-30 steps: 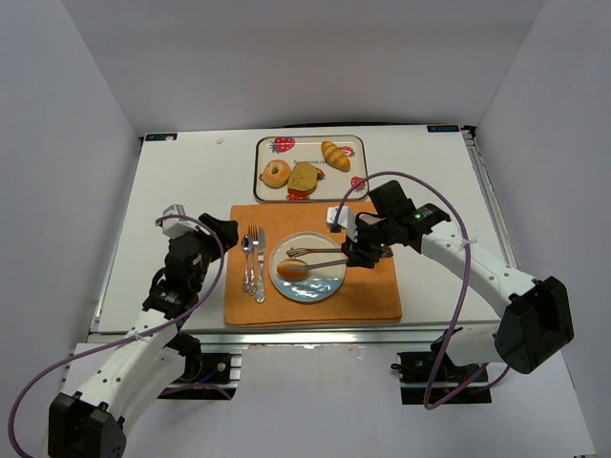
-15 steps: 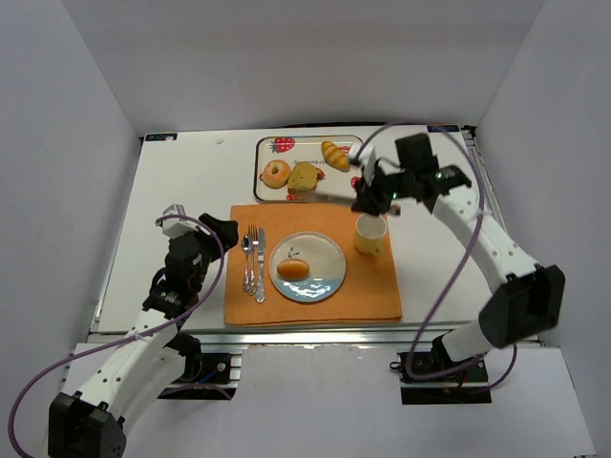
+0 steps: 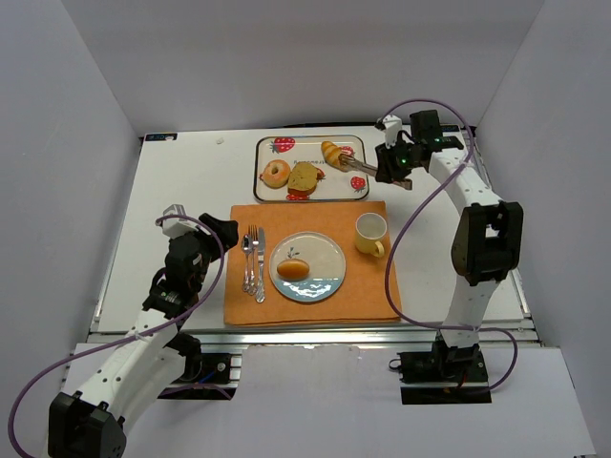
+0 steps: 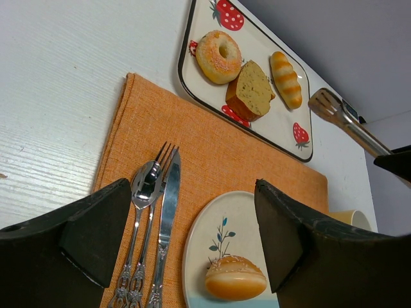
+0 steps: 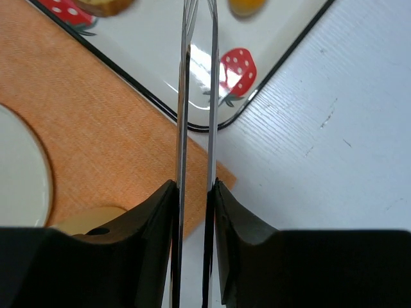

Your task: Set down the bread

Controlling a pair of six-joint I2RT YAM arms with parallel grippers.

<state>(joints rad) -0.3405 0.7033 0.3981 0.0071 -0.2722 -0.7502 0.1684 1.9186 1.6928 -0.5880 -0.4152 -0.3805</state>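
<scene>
- My right gripper (image 3: pixel 390 164) pinches the tongs (image 3: pixel 359 164); tips just beside striped roll (image 3: pixel 334 154), whose long axis slants across the tray (image 3: pixel 305 146).
- My left gripper (image 4: pixel 192 218): spread, well apart.

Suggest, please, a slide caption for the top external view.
Right gripper holds tongs over the pastry tray; a bun sits on the plate, left gripper open beside the cutlery.
</scene>
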